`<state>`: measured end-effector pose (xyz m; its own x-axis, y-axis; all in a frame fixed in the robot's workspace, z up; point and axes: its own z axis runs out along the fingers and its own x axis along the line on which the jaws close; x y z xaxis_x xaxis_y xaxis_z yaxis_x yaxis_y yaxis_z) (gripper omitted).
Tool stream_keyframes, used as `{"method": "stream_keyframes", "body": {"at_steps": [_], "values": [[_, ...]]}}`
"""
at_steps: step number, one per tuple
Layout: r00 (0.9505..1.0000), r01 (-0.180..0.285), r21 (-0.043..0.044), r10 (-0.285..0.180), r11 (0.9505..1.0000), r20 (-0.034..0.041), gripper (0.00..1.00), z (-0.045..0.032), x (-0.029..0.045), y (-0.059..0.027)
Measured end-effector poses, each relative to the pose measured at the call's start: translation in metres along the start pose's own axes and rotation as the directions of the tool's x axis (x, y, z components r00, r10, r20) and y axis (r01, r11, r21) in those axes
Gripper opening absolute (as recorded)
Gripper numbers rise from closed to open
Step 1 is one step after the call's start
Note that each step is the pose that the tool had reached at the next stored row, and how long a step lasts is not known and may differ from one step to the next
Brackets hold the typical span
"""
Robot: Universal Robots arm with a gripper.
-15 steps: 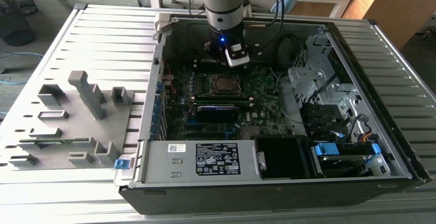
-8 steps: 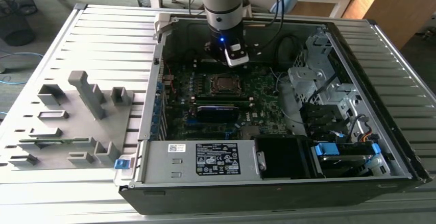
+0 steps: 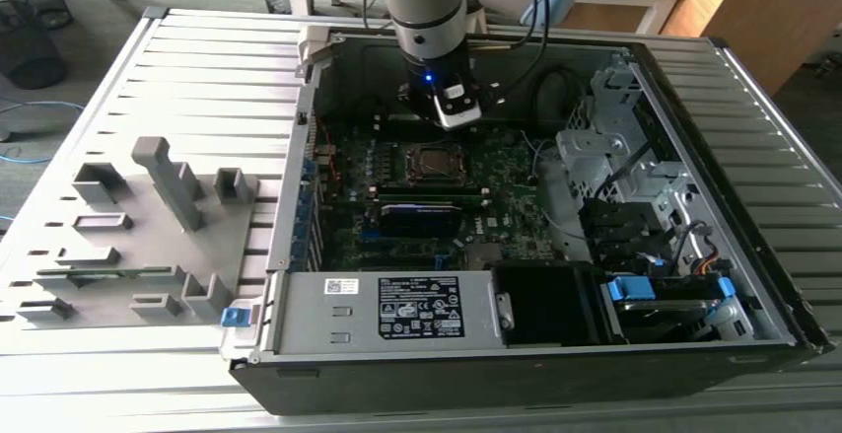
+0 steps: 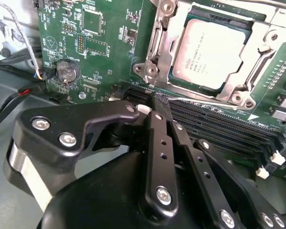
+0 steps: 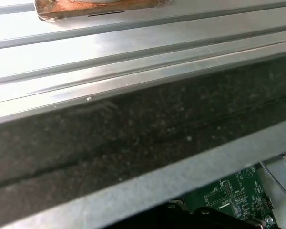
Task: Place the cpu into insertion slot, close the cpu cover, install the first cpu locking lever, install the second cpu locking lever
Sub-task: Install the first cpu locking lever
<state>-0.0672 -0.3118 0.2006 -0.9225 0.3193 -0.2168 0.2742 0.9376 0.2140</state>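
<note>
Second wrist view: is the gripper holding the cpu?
No. The cpu already lies in its socket under the cpu cover, apart from the gripper, whose fingers are pressed together on nothing.

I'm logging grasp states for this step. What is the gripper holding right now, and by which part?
Nothing. The gripper has its fingers closed together with nothing between them, above the memory slots beside the socket. The cpu already sits under the cpu cover.

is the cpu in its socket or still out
In: the cpu lies flat in the socket, the cpu cover framing it.
</note>
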Motion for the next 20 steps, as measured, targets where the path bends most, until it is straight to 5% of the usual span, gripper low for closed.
{"method": "stream_keyframes", "body": {"at_steps": [3,6,8,15,20], "values": [[1.0,-0.001,-0.004,0.001,1.0,-0.0012,0.11,-0.0002,0.0003,-0.0003],[0.9999,-0.011,-0.031,0.01,0.9995,-0.0091,0.11,-0.0001,0.0004,-0.0002],[0.9998,-0.014,-0.0412,0.014,0.999,-0.0122,0.11,-0.0001,0.0005,-0.0002],[0.9998,-0.015,-0.0427,0.014,0.999,-0.0127,0.11,-0.0003,0.0007,-0.0004],[0.9998,-0.016,-0.0427,0.015,0.999,-0.0124,0.11,-0.0071,-0.0009,0.0011]]}}
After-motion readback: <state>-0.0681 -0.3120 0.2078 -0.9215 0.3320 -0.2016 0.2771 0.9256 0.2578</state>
